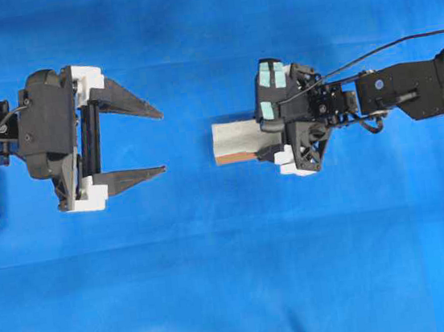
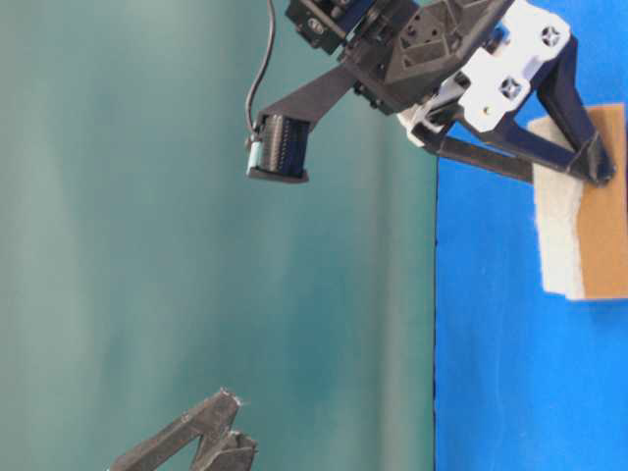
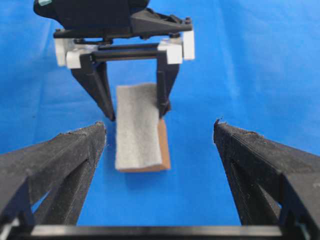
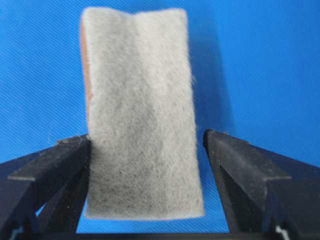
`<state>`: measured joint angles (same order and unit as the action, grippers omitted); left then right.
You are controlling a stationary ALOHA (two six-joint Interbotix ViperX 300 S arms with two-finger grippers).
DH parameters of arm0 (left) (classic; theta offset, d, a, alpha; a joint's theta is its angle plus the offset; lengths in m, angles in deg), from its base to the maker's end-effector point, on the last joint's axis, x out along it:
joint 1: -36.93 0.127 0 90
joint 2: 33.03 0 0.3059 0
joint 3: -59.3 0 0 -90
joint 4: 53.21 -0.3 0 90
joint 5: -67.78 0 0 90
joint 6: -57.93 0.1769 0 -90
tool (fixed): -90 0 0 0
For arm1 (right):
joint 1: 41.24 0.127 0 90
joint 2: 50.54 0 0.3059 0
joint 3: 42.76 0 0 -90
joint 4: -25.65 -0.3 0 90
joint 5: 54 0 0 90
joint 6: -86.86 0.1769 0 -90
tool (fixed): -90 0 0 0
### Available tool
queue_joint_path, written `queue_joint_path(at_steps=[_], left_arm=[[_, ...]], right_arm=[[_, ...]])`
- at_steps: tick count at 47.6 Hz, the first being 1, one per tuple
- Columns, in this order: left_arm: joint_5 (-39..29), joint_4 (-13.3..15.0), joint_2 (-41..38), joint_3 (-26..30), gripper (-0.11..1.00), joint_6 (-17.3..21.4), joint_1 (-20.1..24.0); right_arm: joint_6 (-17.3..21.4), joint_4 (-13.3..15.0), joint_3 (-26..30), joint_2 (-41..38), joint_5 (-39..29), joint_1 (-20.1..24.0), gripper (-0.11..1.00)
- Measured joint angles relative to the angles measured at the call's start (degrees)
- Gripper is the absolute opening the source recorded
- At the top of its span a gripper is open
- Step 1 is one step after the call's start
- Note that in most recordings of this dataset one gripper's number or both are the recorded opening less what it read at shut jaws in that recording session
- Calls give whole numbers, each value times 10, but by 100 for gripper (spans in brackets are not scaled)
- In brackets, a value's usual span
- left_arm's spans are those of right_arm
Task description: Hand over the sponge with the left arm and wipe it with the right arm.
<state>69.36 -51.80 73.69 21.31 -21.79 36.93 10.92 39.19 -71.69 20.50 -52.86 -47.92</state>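
Here, sponge [image 4: 142, 115] on blue cloth [image 1: 236, 278], between spread right pincer [image 4: 147, 145] fingers

On the blue cloth-covered table [image 1: 238, 294], the small whitish-grey fuzzy sponge with an orange-brown underlayer [image 1: 239, 139] lies right of centre between the fingers of the black teal-patched right gripper [image 1: 271, 137], well apart from the black left gripper [image 1: 158, 141] at far left.

Overhead looks straight down, the side view sits low, and both wrist views closely share the sponge [image 3: 141, 127].
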Motion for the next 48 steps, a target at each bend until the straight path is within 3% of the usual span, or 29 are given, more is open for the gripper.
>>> queue_joint_path(at_steps=[30, 48], left_arm=[[0, 0, 1, 0, 90, 4, 0], [0, 0, 1, 0, 90, 3, 0]], right_arm=[[-2, 0, 10, 142, -94, 13, 74], [-3, 0, -9, 208, -90, 19, 74]])
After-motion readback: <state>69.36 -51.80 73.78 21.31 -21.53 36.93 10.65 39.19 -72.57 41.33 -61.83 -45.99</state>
